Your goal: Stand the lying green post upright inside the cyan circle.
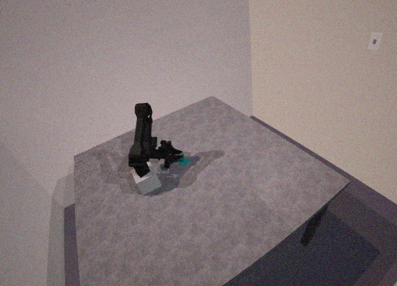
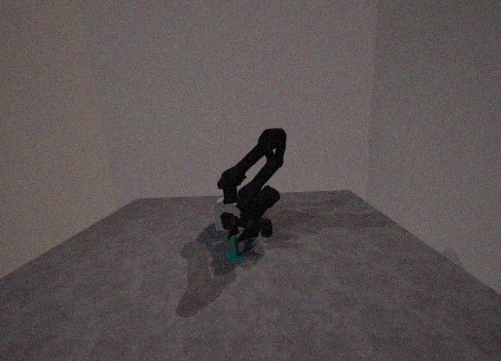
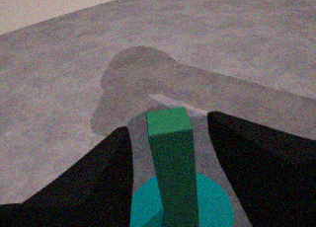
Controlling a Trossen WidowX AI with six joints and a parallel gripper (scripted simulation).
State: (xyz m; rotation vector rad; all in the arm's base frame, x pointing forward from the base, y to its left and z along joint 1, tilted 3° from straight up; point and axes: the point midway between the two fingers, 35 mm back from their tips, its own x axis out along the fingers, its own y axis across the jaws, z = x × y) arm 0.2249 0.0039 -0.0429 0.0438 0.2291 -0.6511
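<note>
Gripper: the black parallel-jaw gripper (image 1: 180, 156) (image 2: 236, 236) (image 3: 169, 128) was open, its 2 fingers on either side of the post with a gap beside each
Grey mottled tabletop (image 1: 205, 219) (image 2: 323, 292) (image 3: 257, 35): its edges lay well apart from the gripper; open surface spread beyond the post
White block-shaped base (image 1: 149, 183) (image 2: 218, 221): it stood near the post, on the arm's side
Hidden: in the wrist view the post's foot was cut off by the lower border; in the top view the fingers covered part of the post
Hard to make out: the dark finger shapes merged in the exterior view
Green rectangular post (image 1: 182, 155) (image 2: 234, 246) (image 3: 173, 158): it stood upright on the flat cyan circle (image 1: 184, 162) (image 2: 235, 256) (image 3: 214, 199), with a brighter square top and darker sides
</note>
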